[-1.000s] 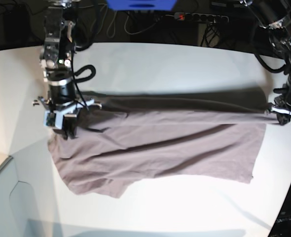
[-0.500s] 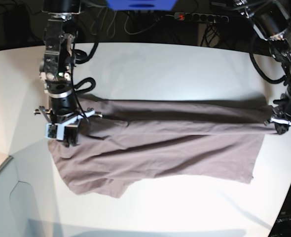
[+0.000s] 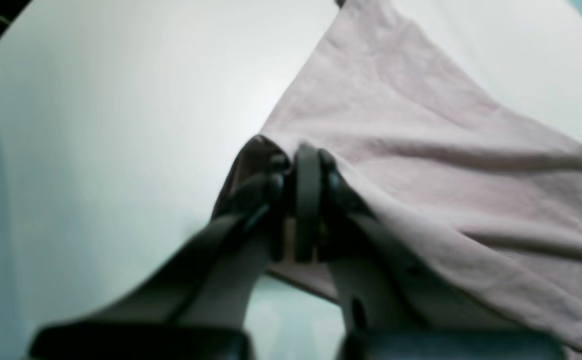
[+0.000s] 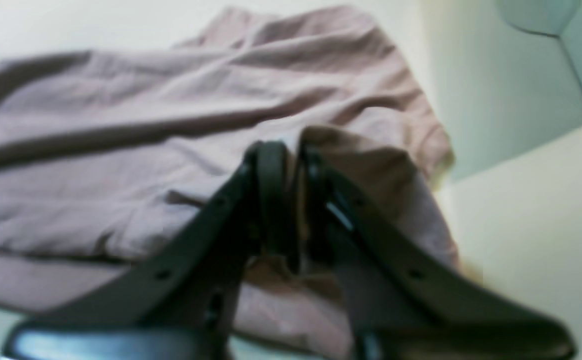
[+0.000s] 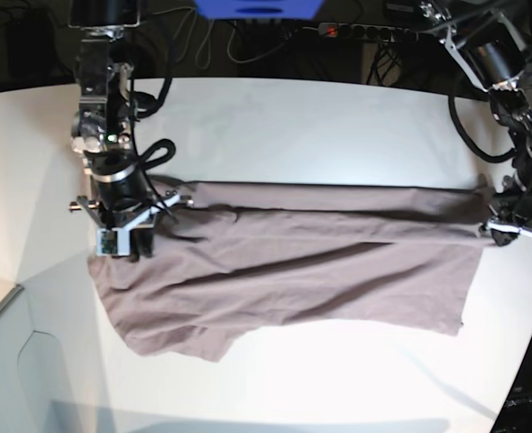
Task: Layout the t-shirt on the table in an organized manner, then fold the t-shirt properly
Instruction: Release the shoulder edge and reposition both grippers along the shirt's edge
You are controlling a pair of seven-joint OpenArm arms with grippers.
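Base view: the shirt [image 5: 293, 262] is seen spread lengthwise across the white bench [image 5: 275, 126], its far edge drawn into a nearly straight line between the two arms, while the near part lies flat with a few long creases and a rounded lobe at the near corner on the right arm's side. On that side, the right pincer [image 5: 122, 236] is set low over a corner of the cloth; in the right wrist view the right pincer [image 4: 291, 165] is seen with a fold of shirt [image 4: 121, 165] between its tips, the tips standing slightly apart, so it cannot be told whether the cloth is gripped or being let go. At the other end, the left pincer [image 5: 509, 227] is pressed together on the opposite corner, and in the left wrist view the left pincer [image 3: 303, 172] is shown pinching the edge of the shirt [image 3: 446, 165], with bare bench [image 3: 96, 125] beside it.

The laying-out step is judged to be in hand, near its end: the garment is stretched but not folded. The next move is judged to call for both corners to be set down flat and released without dragging the cloth, and for the remaining creases to be smoothed before any fold is begun.
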